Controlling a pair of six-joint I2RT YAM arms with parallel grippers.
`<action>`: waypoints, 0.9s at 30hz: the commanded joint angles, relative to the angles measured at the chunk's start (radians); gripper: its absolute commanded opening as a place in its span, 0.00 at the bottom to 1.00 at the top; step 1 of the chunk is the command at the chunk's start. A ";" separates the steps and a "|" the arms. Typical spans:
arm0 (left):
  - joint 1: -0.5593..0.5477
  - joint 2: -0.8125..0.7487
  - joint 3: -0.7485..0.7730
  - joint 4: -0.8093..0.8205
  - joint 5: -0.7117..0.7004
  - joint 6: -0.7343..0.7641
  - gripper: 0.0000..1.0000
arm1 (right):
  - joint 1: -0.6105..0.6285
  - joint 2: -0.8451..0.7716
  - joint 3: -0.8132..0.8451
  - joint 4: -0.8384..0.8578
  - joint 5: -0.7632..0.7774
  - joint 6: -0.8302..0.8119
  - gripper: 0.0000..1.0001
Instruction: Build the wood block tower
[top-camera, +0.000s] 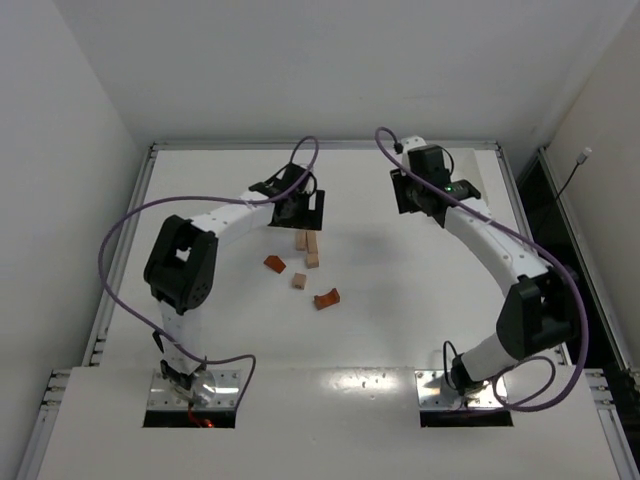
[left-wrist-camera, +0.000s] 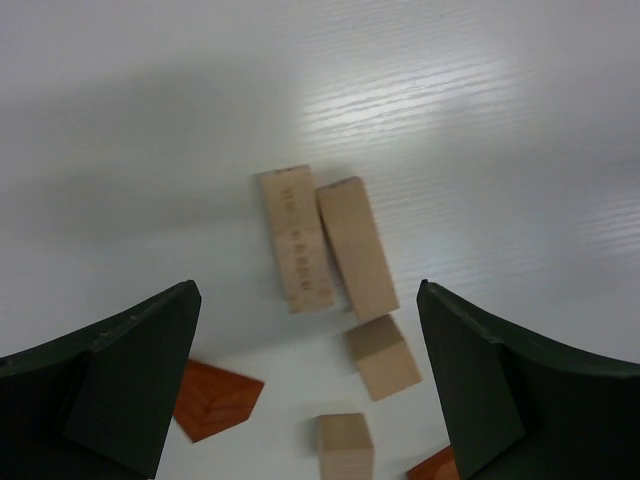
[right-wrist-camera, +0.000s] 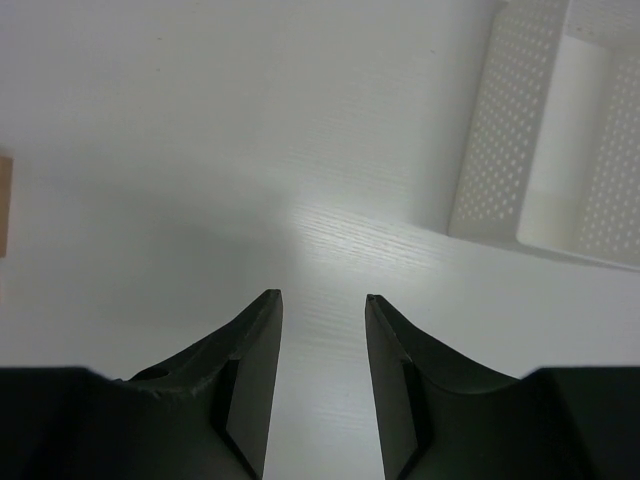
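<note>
Currently the left end effector (left-wrist-camera: 308, 296) hovers wide open and empty, with two tan bars (left-wrist-camera: 295, 240) ahead between its fingers. The bars touch side by side on the tabletop (top-camera: 400, 300), long axes across its closing line. The other wood blocks (top-camera: 300, 281) lie scattered nearby, and nothing is stacked yet. The right end effector (right-wrist-camera: 322, 296), partly open and empty, is well apart from them.
</note>
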 joint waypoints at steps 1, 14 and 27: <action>-0.043 0.056 0.102 -0.007 -0.045 -0.053 0.89 | -0.050 -0.089 -0.042 -0.006 0.012 -0.030 0.36; -0.085 0.130 0.113 -0.048 -0.184 -0.117 0.90 | -0.140 -0.141 -0.067 -0.025 -0.029 -0.020 0.36; -0.094 0.185 0.102 -0.030 -0.112 -0.136 0.90 | -0.177 -0.132 -0.067 -0.034 -0.058 -0.010 0.36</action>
